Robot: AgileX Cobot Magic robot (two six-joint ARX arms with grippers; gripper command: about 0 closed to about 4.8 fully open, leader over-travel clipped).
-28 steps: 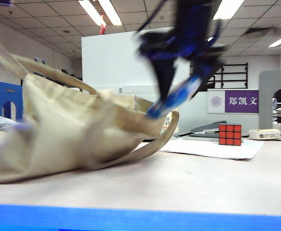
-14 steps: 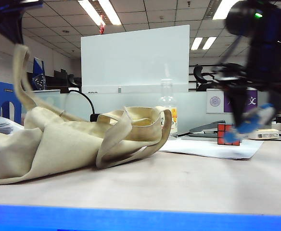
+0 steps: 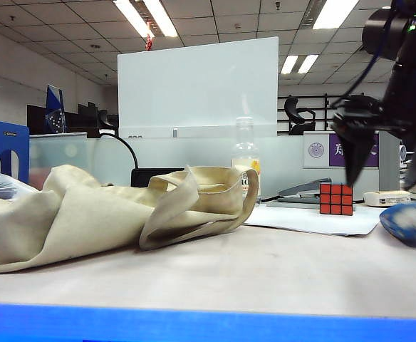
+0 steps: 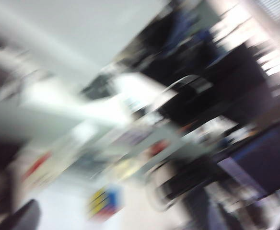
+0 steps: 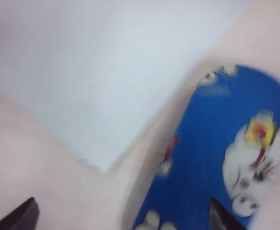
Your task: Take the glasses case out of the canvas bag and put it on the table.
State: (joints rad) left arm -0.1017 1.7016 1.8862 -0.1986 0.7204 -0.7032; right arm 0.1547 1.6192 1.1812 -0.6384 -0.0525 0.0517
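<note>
1. The glasses case (image 3: 409, 222) was seen lying on the table (image 3: 265, 274) at the far right of the exterior view, blurred, beside the white sheet of paper (image 3: 315, 219); half a second earlier it had been held above that sheet, and a second earlier it had been carried near the bag's mouth.
2. The right gripper (image 3: 390, 167) was seen above the case with its two dark fingers spread wide and nothing held between them; in the right wrist view its fingertips (image 5: 22, 216) stood well apart on either side of the case (image 5: 216, 158).
3. The canvas bag (image 3: 87, 214) was found slumped flat on the table at the left, its strap no longer lifted as it had been in both earlier frames.
4. The left gripper was not seen in the exterior view; the left wrist view was too blurred for its opening to be judged.
5. The Rubik's cube (image 3: 335, 199) was left unmoved on the paper.
</note>
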